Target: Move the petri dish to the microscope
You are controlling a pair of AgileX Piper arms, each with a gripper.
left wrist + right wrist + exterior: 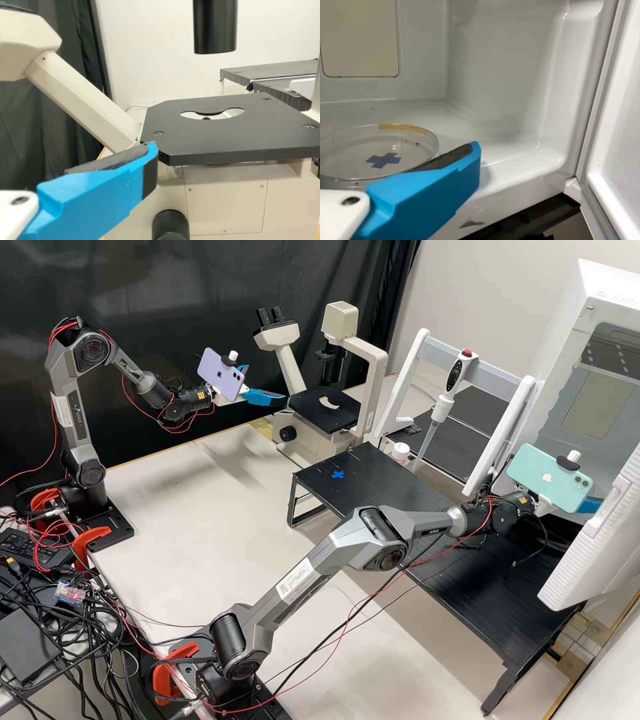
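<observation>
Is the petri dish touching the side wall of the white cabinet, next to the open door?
Apart. In the right wrist view, a strip of bare white floor lies between the petri dish and the side wall.

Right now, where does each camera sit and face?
High view: fixed off the arms, down across the bench; left gripper, right gripper, both arms.
Left wrist view: on that arm, facing the microscope; one blue finger.
Right wrist view: on that arm, facing a petri dish in the white cabinet; part of gripper.
High and left wrist views share the microscope.
</observation>
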